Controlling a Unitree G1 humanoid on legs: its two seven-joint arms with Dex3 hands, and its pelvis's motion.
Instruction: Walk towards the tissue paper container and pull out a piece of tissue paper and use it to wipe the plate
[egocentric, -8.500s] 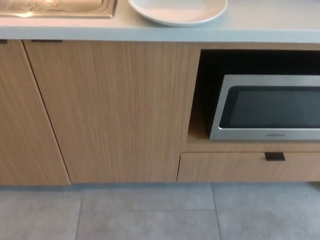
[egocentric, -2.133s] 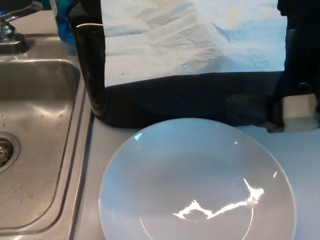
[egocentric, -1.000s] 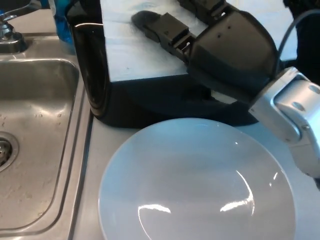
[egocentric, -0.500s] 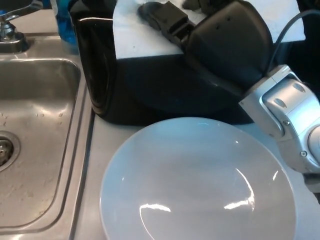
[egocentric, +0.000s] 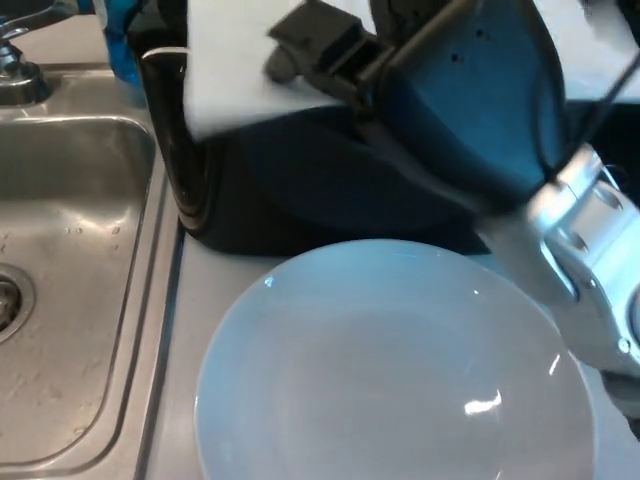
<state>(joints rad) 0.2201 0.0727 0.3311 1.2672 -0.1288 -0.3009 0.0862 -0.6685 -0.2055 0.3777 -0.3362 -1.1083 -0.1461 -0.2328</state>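
A white plate (egocentric: 380, 380) lies on the counter at the bottom of the head view. Directly behind it stands the black tissue paper container (egocentric: 290, 190), with a white sheet of tissue paper (egocentric: 225, 75) sticking out of its top. My right hand (egocentric: 450, 110) reaches in from the right and lies over the container's top, touching the tissue. Its silver wrist (egocentric: 590, 270) hangs above the plate's right rim. The hand is blurred, and its grip on the tissue is hidden. My left hand does not show.
A steel sink (egocentric: 70, 260) fills the left side, with its faucet base (egocentric: 15, 75) at the top left. A blue item (egocentric: 122, 45) stands behind the container's left corner. The pale counter (egocentric: 170, 350) runs between sink and plate.
I have walked up to the counter, so the plate and container now fill the view. My right hand has risen and come in over the container; the tissue's edge shifted left.
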